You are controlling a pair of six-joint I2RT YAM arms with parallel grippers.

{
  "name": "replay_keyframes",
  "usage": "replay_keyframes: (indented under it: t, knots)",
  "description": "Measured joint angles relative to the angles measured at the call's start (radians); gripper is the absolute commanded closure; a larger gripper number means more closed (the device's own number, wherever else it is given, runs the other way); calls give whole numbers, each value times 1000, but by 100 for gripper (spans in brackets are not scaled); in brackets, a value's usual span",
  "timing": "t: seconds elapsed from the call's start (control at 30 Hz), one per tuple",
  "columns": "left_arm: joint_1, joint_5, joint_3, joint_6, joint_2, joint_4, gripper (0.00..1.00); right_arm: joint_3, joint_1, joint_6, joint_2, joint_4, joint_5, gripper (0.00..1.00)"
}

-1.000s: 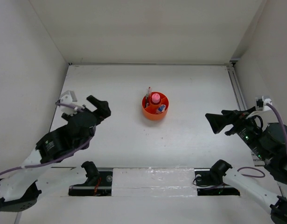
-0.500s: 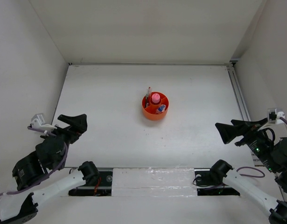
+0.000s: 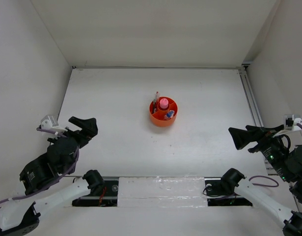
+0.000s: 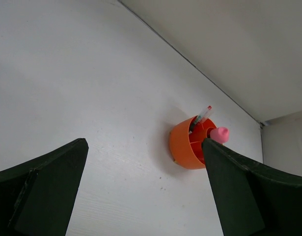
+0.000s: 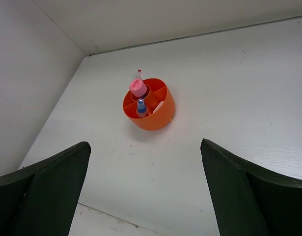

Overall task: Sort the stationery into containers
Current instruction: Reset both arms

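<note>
Left gripper (image 3: 84, 125) nudged inward, lower left; right gripper (image 3: 235, 136) lower right; jaws apart, empty. Organizer (image 3: 159, 122) centre: likely light, rigid (grip rim).

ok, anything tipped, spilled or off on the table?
Nothing stands out. The orange organizer stands upright mid-table, with the pink tube, blue-capped tube and pens standing inside it. The left hand and right hand are open and well clear.

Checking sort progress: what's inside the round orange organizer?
Visible: a pink cylindrical tube at centre, a blue-capped silvery tube, thin pens, a white item. Compartment floors are hidden.
</note>
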Motion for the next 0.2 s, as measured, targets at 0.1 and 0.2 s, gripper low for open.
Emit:
replay_keyframes:
  t: [0.1,0.2]
  knots:
    - [0,0,0,0,-34,2,1,-1,0,0,0,3,0,0]
    - [0,0,0,0,-58,3,1,-9,0,0,-1,8,-2,0]
